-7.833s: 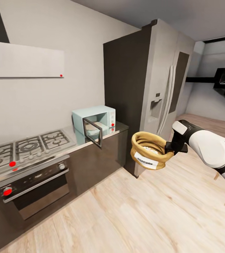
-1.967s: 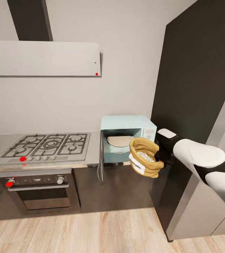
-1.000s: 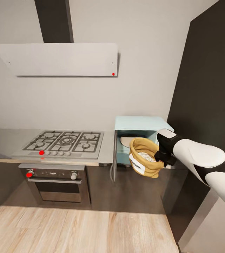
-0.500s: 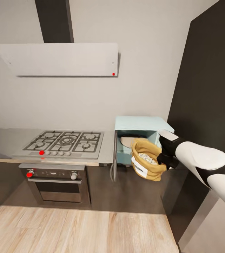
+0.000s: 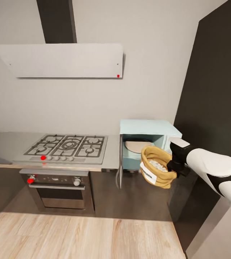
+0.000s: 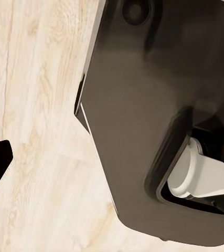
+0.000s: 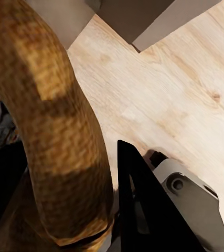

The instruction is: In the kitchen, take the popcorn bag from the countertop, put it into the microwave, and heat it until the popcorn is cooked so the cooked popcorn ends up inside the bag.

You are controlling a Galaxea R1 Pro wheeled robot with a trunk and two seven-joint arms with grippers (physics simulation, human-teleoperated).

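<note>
Currently your right gripper grips the tan burlap popcorn bag by its rim, outside the open mint-white microwave; watch the tilt, since kernels could spill, or the bag could snag the door frame.

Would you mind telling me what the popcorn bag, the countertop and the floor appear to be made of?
The popcorn bag looks like coarse burlap: tan-orange, matte, with a visible woven grain in the right wrist view. The countertop seems to be brushed metal, grey with a soft sheen. The floor looks like pale wood planks, with grain lines and seams.
</note>
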